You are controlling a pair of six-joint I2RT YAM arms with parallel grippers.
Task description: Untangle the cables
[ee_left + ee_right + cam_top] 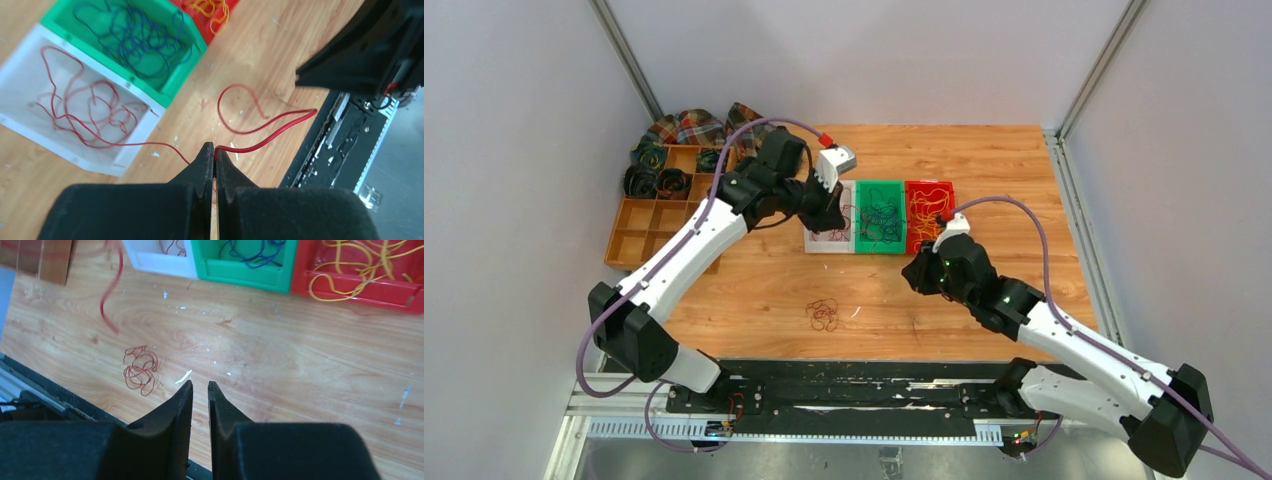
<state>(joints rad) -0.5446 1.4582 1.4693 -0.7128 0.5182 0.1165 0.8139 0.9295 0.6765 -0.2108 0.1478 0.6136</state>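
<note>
My left gripper [215, 148] is shut on a thin red cable [272, 131], held above the table beside the white bin [82, 161], which holds more red cable. In the top view the left gripper [827, 212] hovers at the white bin [828, 246]. The green bin [881, 247] holds dark blue cables and the red bin [929, 187] holds yellow-orange ones. A small red cable tangle [822, 314] lies on the table; it also shows in the right wrist view [140, 370]. My right gripper [200, 386] is slightly open and empty, above bare wood; it shows in the top view [916, 272].
An orange divided tray [646, 228] with dark coiled rolls [654, 181] stands at the back left, with plaid cloth [694, 126] behind it. A black rail [844, 385] runs along the near table edge. Small white flecks [183, 377] lie on the wood.
</note>
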